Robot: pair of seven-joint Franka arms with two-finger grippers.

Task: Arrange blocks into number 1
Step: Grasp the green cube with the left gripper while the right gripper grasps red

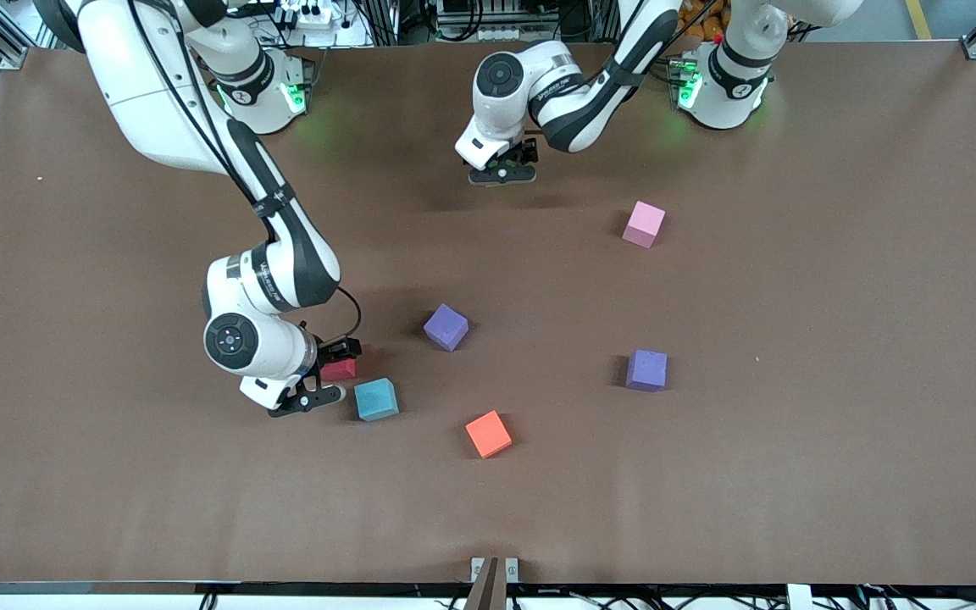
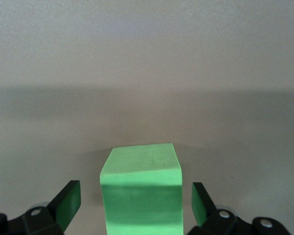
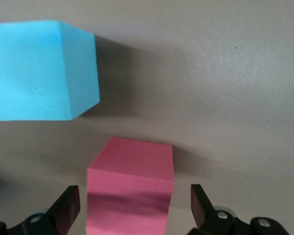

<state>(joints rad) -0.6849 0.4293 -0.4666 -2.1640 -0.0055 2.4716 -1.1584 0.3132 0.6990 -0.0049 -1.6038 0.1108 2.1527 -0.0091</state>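
Seven blocks lay on the bench (image 1: pixel 793 474): two purple, one each pink, orange, blue, red (image 3: pixel 130 193), green (image 2: pixel 139 196). Right gripper (image 1: pixel 329 373) straddled red, left gripper (image 1: pixel 505 165) straddled green at twelve o'clock, jaws wide.

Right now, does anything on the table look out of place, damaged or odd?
Nothing stands out. The blocks lie scattered and whole on the table. The open left gripper straddles a green block; the open right gripper straddles a red block.
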